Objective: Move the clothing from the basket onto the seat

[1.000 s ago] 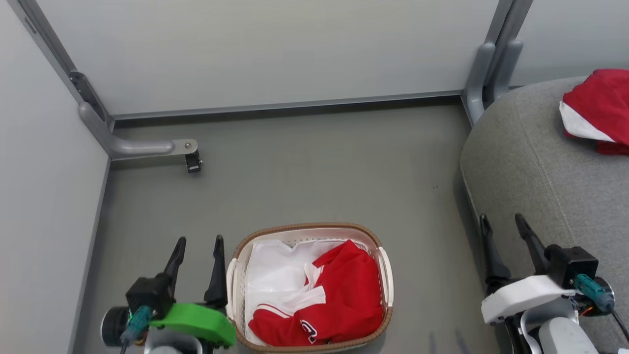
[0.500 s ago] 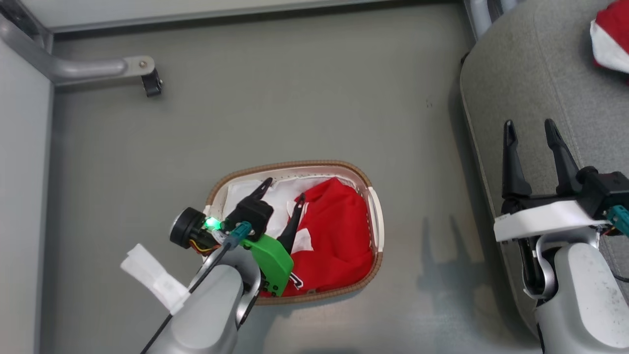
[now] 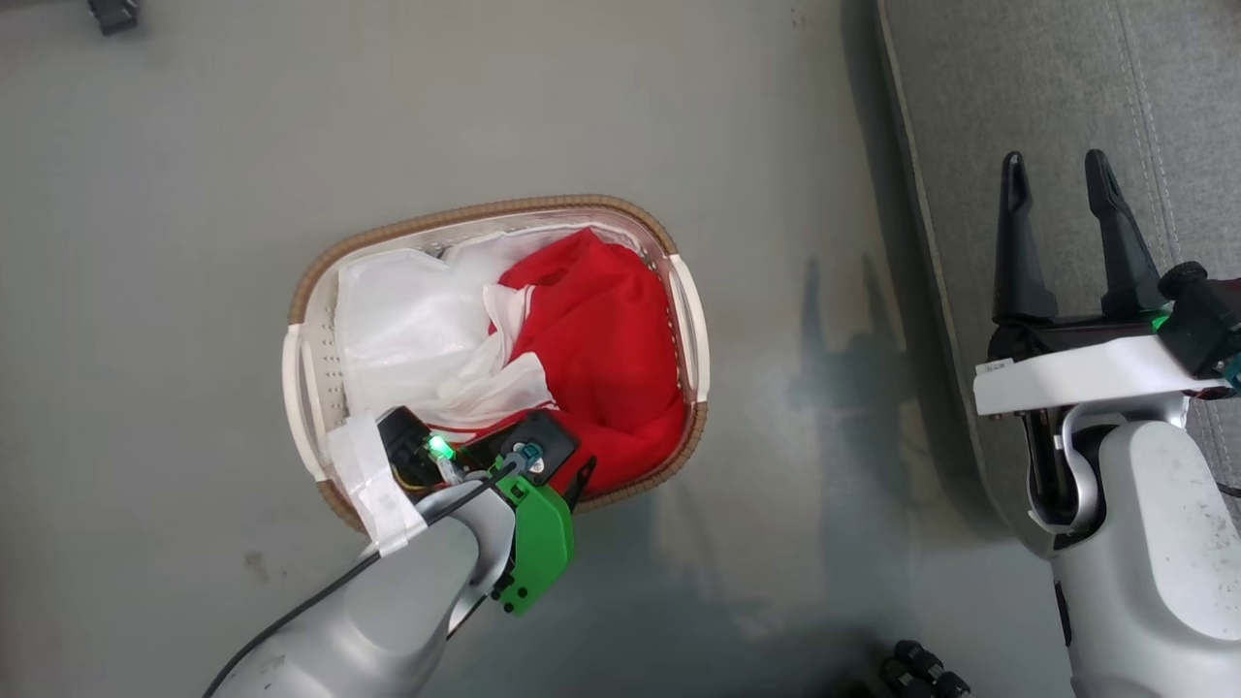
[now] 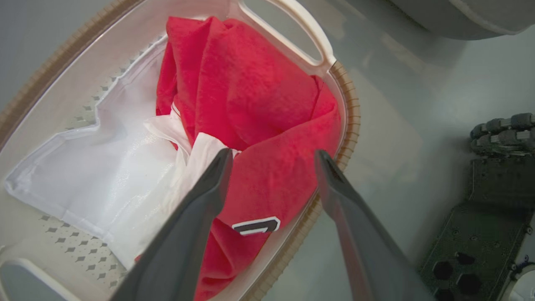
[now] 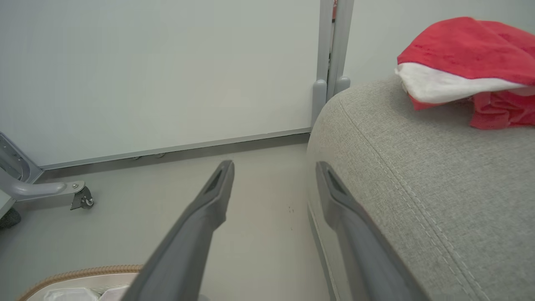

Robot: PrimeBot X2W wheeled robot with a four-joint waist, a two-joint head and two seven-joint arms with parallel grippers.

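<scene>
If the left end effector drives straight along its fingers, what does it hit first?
Most likely the red jersey: the open left end effector points down at its crumpled fabric, with one finger lined up close to the basket rim. Depth is hard to judge.

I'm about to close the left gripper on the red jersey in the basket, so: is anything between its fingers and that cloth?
Nothing visible does. The open left gripper hangs over the red jersey, with bare cloth between its fingers. One fingertip lines up with the rim of the basket, though, and might catch it.
</scene>
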